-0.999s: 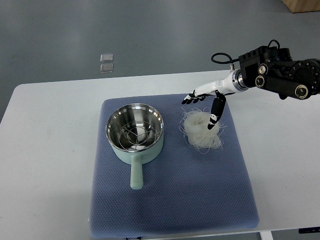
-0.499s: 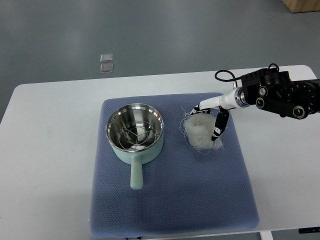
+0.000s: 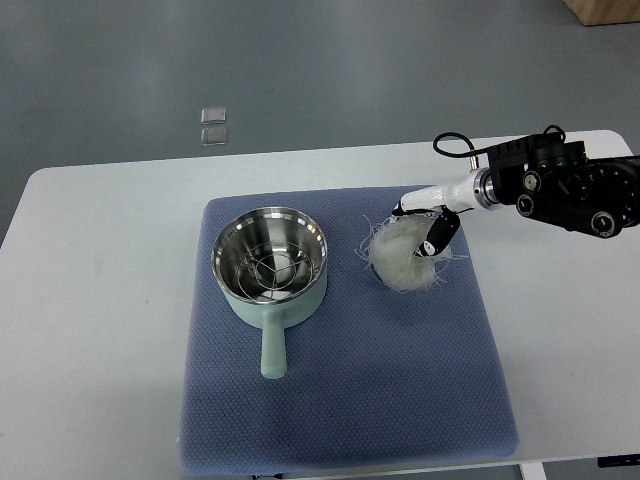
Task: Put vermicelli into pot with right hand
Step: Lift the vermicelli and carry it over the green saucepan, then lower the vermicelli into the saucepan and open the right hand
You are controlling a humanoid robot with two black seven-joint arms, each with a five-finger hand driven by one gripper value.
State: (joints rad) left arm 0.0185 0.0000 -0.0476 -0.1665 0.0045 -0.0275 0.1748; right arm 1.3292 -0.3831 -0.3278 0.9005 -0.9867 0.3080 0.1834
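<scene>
I have the right hand (image 3: 425, 232) curled around the vermicelli (image 3: 405, 260) on the mat (image 3: 345, 400), right of the pot (image 3: 270, 265). Step: grasping. Next: lift clear, carry left over the rim.

White worktop (image 3: 110, 300) with a blue-grey padded mat (image 3: 350, 400) in the middle. Grey floor (image 3: 350, 70) beyond it, pretty even light. Small clear thing on the floor (image 3: 213, 127) around 11 o'clock, wooden corner (image 3: 605, 10) at 1 o'clock.
</scene>
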